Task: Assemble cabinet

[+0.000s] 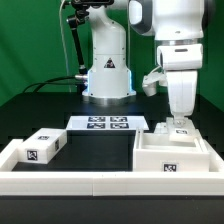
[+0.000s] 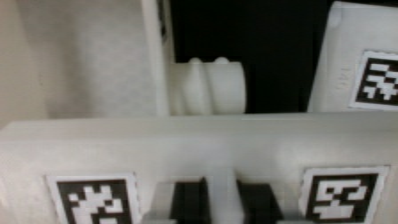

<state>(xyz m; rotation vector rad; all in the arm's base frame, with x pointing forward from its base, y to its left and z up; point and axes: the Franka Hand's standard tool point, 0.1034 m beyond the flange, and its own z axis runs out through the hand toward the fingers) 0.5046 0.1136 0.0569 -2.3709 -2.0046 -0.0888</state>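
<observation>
At the exterior view's left, a loose white block (image 1: pixel 45 147) with a square tag lies on the dark tabletop (image 1: pixel 98 152). It sits just inside the low white border wall (image 1: pixel 90 184), well apart from the other cabinet parts. Toward the middle, beyond the bare stretch, the marker board (image 1: pixel 108 124) lies flat in front of the robot base (image 1: pixel 107 75).

At the exterior view's right stands the open, box-shaped cabinet body (image 1: pixel 168 158), its tag facing front. The arm reaches straight down with the tool (image 1: pixel 180 124) low over the body's rear wall.

The wrist view shows a tagged white panel (image 2: pixel 196 150) directly under the tool. A grooved white peg (image 2: pixel 214 88) lies beyond it, and another tagged part (image 2: pixel 365 70) is off to one side. The two dark fingers (image 2: pixel 185 200) stand close together with a thin pale strip between them. Whether they pinch that strip or merely straddle it cannot be told.

The step in hand looks like work on a part at the back of the body, either gripping it or seating it. The assembly seems early, since the block at the left is not yet joined.

The next move calls for a sure hold on the panel. Any travel should then be kept square to the body's walls so nothing jams. Later the arm will need a long reach across to the block.
</observation>
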